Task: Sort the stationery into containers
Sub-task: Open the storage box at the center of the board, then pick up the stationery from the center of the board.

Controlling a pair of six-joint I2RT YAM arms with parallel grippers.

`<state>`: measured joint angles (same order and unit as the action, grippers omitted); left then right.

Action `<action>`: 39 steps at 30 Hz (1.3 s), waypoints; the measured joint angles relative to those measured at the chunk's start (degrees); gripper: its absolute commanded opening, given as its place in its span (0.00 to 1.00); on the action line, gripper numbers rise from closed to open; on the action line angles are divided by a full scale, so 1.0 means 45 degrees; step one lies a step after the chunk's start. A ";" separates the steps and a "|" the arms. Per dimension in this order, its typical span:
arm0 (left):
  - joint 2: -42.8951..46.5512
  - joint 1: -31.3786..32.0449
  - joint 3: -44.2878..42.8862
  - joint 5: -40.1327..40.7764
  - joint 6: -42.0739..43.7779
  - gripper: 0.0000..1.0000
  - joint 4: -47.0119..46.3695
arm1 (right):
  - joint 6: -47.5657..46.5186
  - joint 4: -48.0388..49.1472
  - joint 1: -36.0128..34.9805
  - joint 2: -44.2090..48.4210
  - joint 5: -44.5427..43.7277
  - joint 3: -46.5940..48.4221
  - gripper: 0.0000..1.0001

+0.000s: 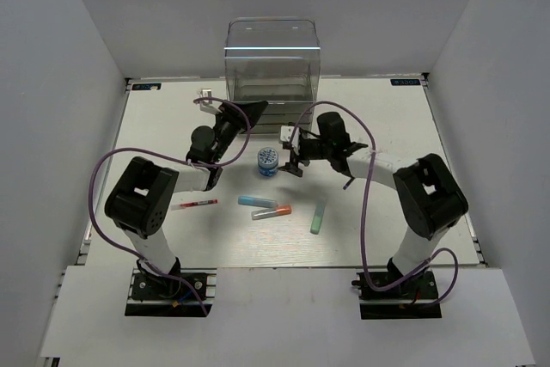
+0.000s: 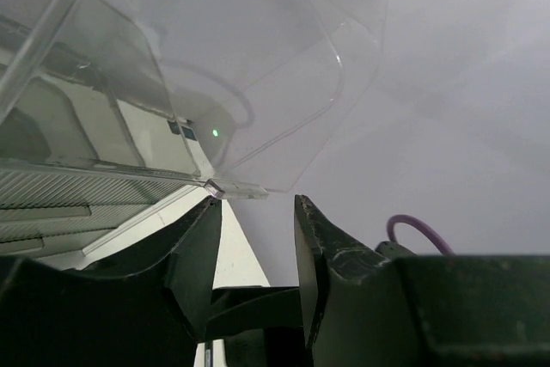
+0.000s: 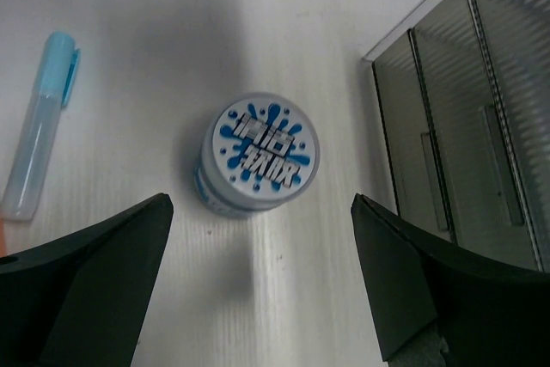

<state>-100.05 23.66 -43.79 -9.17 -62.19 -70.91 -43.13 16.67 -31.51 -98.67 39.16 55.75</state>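
Clear plastic unit (image 1: 272, 62): no stationery shows in its top box, and what the drawers hold cannot be told. By my judgement the sorting is at an early stage, with every item in sight lying loose on the table (image 1: 395, 126).

Right gripper (image 3: 260, 212): jaws spread wide and empty. The tub (image 3: 258, 154) stands upright directly beneath it, between the two fingers and touching neither. The unit's drawer fronts lie just past one finger, the blue marker (image 3: 36, 126) past the other.

Left gripper (image 2: 258, 205): jaws partly apart with nothing between them, close up against the lower front edge of the box.

Behind both grippers, towards the arm bases, lie the red pen (image 1: 196, 204), the orange-tipped marker (image 1: 272, 211) and the green marker (image 1: 319, 217), none of them near either gripper.

Count:
- unit: one, with three drawers and one box
- tub: one
- pens: two
- markers: three
- purple pens: one, partly hidden under the right arm

Six items are left to stow; the tub looks to be the next.
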 measured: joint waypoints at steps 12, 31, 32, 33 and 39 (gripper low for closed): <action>0.0063 0.0019 0.0034 -0.0010 0.0107 0.50 -0.0447 | -0.0554 -0.0063 -0.0568 -0.1812 -0.0112 0.1613 0.90; 0.0063 0.0019 0.0034 -0.0019 0.0520 0.51 -0.0539 | -0.0903 -0.0641 -0.1083 -0.3473 -0.0937 0.2914 0.44; 0.0063 0.0019 0.0034 -0.0019 0.0539 0.51 -0.0539 | -0.0923 -0.0646 -0.1083 -0.3468 -0.0928 0.2914 0.33; 0.0063 0.0019 0.0034 -0.0019 0.0578 0.51 -0.0539 | -0.0957 -0.0680 -0.1083 -0.3458 -0.0913 0.2914 0.28; 0.0063 0.0019 0.0034 -0.0019 0.0772 0.51 -0.0539 | -0.0957 -0.0763 -0.1078 -0.2327 -0.1156 0.1695 0.06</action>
<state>-99.77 23.75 -43.64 -9.26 -58.72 -73.34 -47.44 13.23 -36.36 -109.14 33.95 63.37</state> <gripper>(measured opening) 0.507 0.767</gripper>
